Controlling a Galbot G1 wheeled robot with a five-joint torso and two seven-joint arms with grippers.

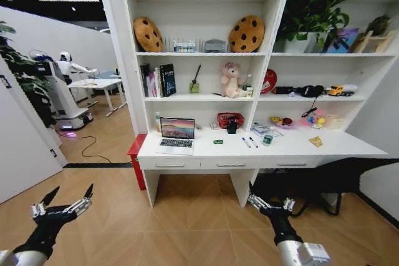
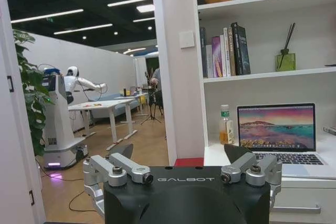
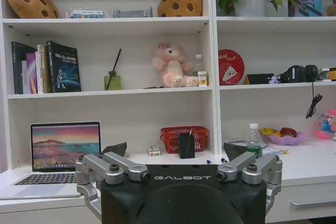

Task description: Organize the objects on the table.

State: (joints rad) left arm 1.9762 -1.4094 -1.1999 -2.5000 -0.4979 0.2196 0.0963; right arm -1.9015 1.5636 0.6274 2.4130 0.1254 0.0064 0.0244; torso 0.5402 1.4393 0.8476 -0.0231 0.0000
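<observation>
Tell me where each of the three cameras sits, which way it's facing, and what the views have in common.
Head view: high on the robot, looking forward and down at the table and shelving; left gripper and right gripper both open above the floor.
Left wrist view: behind the left gripper, facing the laptop and the room beyond.
Right wrist view: behind the right gripper, facing the shelves squarely.
Shared: all three show the open laptop and the cookie cushion.

Office/lab: desk (image 1: 349, 147) w/ shelving (image 1: 206, 54), other robot (image 1: 65, 88).
</observation>
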